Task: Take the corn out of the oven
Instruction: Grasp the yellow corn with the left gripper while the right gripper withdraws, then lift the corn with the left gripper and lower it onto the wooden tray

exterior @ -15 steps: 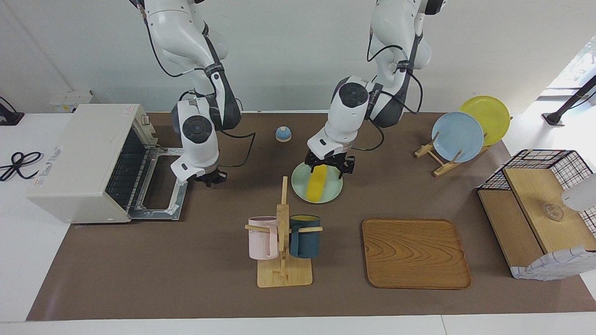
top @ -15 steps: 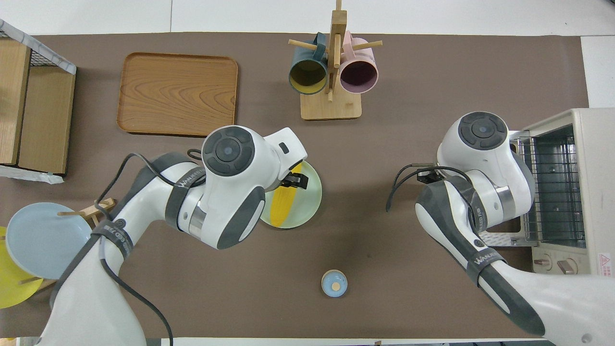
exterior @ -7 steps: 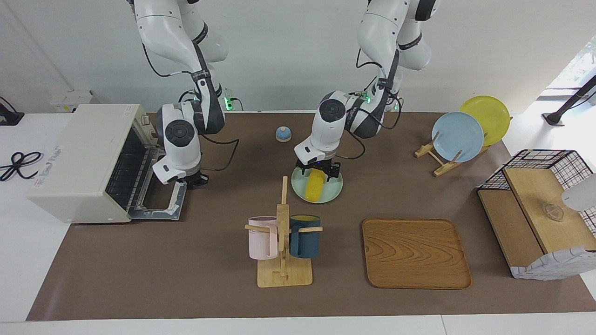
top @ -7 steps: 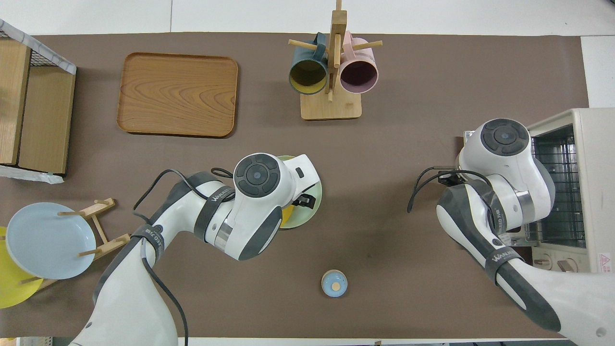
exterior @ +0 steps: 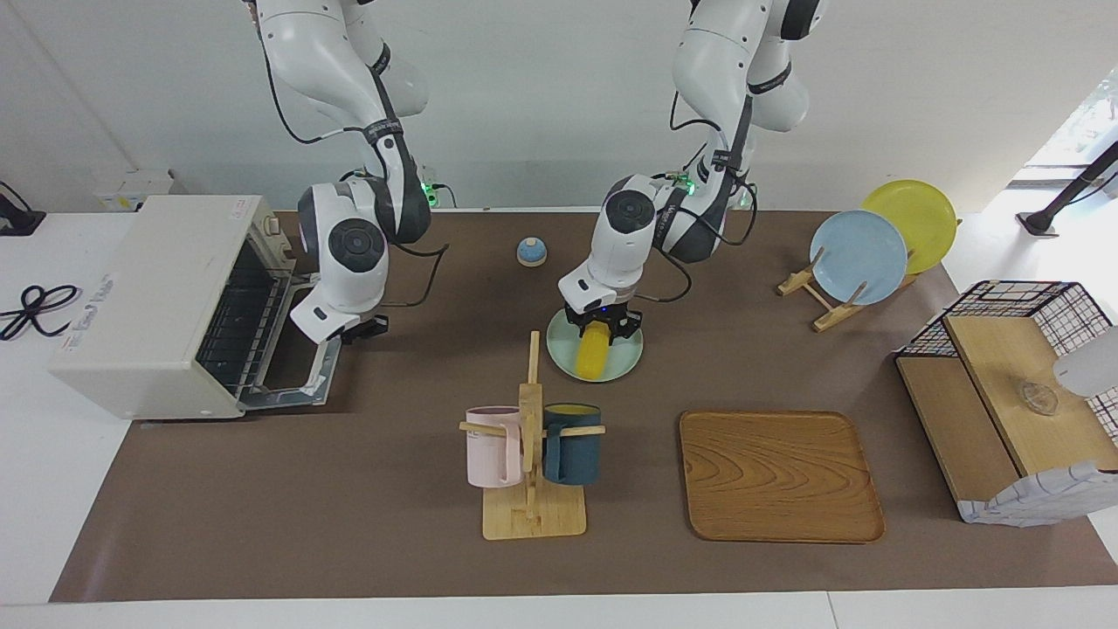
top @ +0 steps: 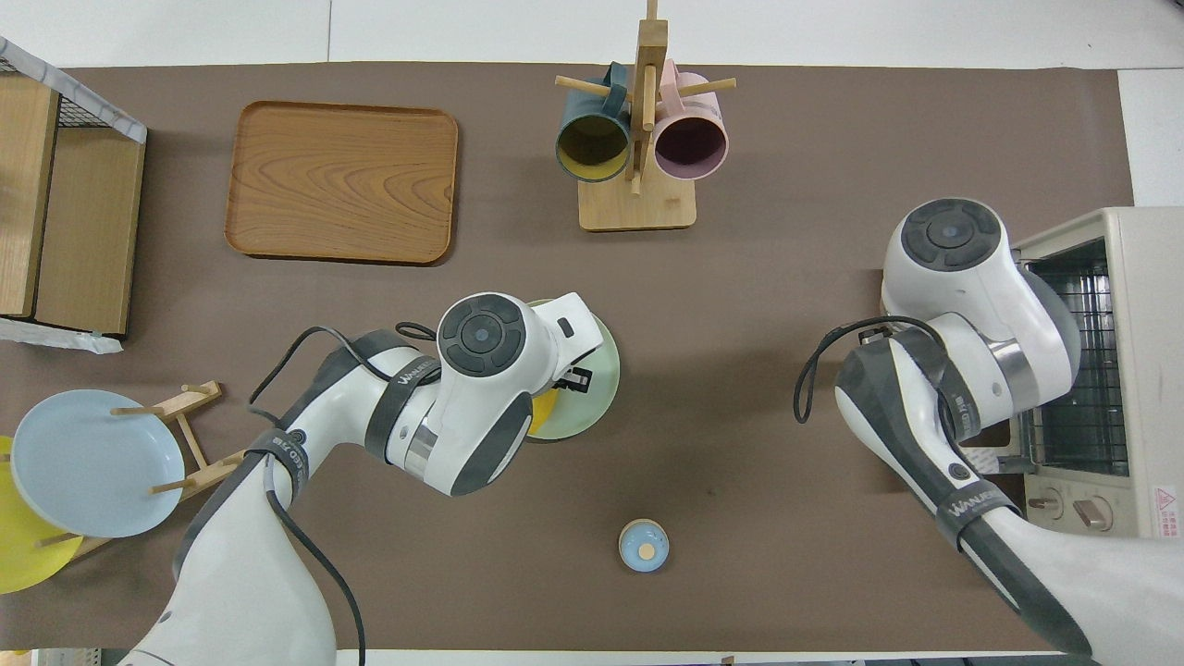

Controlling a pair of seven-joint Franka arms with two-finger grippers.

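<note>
The corn [exterior: 593,356] lies on a pale green plate [exterior: 625,351] in the middle of the table, outside the oven. In the overhead view only a bit of the corn [top: 543,411] shows under my left arm. My left gripper [exterior: 602,328] is low over the corn's end that is nearer to the robots, open, with a finger on each side of it. The off-white oven [exterior: 148,293] stands at the right arm's end, its door [exterior: 293,371] folded down and its wire rack [top: 1078,370] bare. My right gripper [exterior: 361,330] hangs beside the open door's handle edge.
A mug rack [exterior: 529,454] with a pink and a dark blue mug stands farther from the robots than the plate. A wooden tray [exterior: 777,476], a plate stand with a blue plate [exterior: 858,256] and a yellow one, a wire-and-wood basket [exterior: 1013,393] and a small blue knob [exterior: 531,252] are also on the table.
My left gripper has come down from above the plate to the corn's end. My right arm has swung toward the oven and now hangs by its open door.
</note>
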